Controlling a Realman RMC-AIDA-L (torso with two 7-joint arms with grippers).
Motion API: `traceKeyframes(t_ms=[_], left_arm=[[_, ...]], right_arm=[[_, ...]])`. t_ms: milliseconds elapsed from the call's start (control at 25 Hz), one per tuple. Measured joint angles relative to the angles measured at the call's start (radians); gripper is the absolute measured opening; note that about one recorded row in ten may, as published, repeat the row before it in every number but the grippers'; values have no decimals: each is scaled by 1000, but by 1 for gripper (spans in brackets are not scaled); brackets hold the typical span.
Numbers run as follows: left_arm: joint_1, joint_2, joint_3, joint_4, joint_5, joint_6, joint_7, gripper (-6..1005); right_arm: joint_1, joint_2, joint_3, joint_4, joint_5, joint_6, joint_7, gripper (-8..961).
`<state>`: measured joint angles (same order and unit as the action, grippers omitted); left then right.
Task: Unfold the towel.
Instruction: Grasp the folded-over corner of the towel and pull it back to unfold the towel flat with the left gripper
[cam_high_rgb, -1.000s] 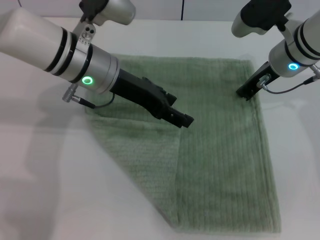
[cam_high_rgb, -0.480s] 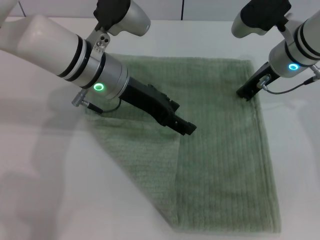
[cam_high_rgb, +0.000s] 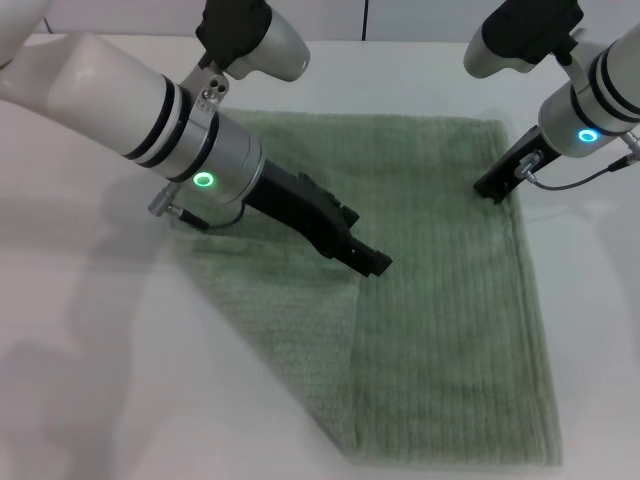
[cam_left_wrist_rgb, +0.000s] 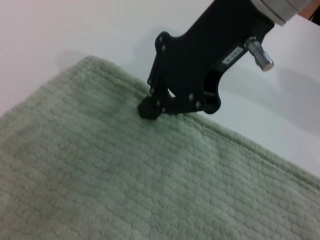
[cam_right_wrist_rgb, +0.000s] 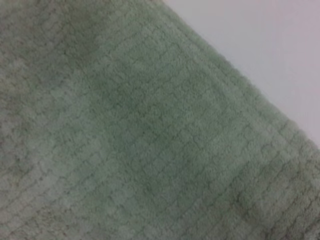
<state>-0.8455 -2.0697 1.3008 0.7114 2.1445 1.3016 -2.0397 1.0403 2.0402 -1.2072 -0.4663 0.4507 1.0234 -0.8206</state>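
Observation:
The sage-green towel (cam_high_rgb: 440, 300) lies flat on the white table, with a triangular flap (cam_high_rgb: 285, 320) folded over its near left part. My left gripper (cam_high_rgb: 372, 263) is open and sits low over the towel's middle, at the top of the fold line. My right gripper (cam_high_rgb: 490, 188) looks shut, its tip resting on the towel's far right corner. The left wrist view shows the right gripper (cam_left_wrist_rgb: 149, 108) touching the hem. The right wrist view shows only towel cloth (cam_right_wrist_rgb: 140, 130) and its edge.
The white table (cam_high_rgb: 100, 380) surrounds the towel on all sides. My left arm (cam_high_rgb: 150, 110) reaches over the towel's far left corner. A cable (cam_high_rgb: 580, 175) hangs from the right wrist.
My left arm has moved a little downward, its gripper still above the towel. The right arm and the towel have not moved.

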Motion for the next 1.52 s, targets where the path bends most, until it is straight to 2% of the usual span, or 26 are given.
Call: traceKeyframes(t_ms=[560,1520], left_arm=[[-13,-5,123,-50,-3,-129,-15,718],[-28,-4,153,-65,-7,-128,-16,706]], right_arm=[[7,0,0,0,-4,0,0,0],[6,0,0,0,-4,-1,0,-1]])
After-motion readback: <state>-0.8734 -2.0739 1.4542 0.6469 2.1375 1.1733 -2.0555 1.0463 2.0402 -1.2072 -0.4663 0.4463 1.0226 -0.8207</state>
